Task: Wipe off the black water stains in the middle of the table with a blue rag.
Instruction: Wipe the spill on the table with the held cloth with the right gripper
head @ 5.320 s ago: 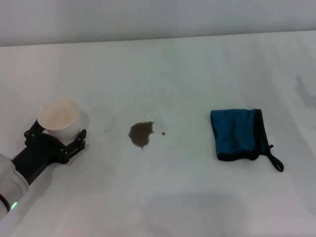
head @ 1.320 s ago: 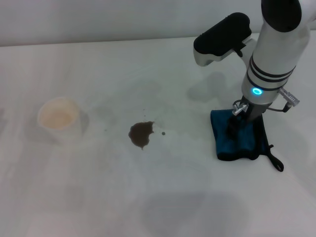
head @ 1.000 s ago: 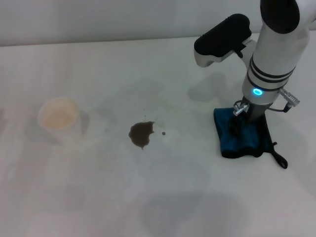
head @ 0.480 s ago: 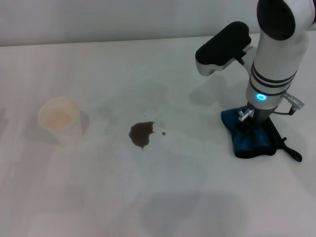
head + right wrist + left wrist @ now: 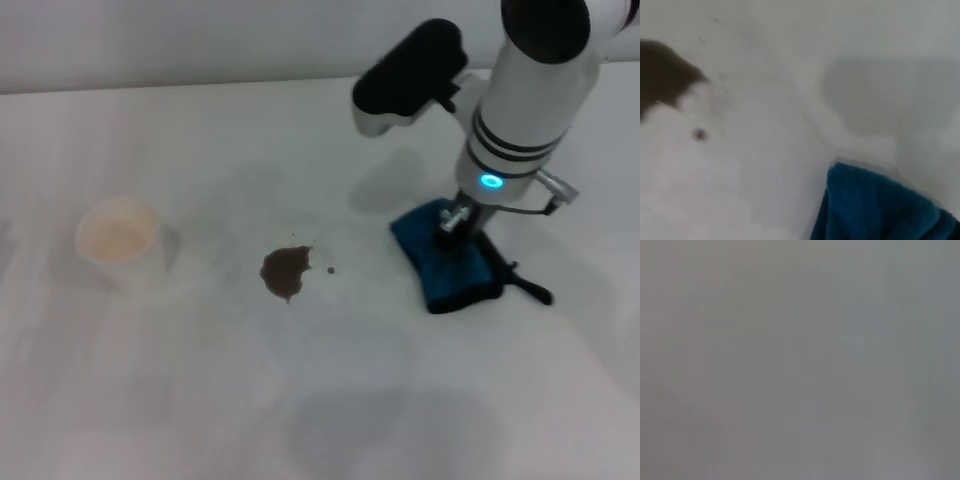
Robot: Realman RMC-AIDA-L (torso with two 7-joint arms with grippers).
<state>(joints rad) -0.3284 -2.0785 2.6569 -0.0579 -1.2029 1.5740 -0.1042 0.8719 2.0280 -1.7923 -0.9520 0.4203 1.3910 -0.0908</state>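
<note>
Bench [image 5: 200, 400]: wide, plain white, smooth surface, running to a far edge against a pale wall. Items lying directly on it:

- Cup [image 5: 120, 240], white, upright, at the left.
- Stain [image 5: 285, 272], dark brownish-black blotch near the middle, with small specks just to its right; well apart from the cup.
- Rag [image 5: 445, 265], blue with black edging, bunched, right of the stain and not touching it.
</note>
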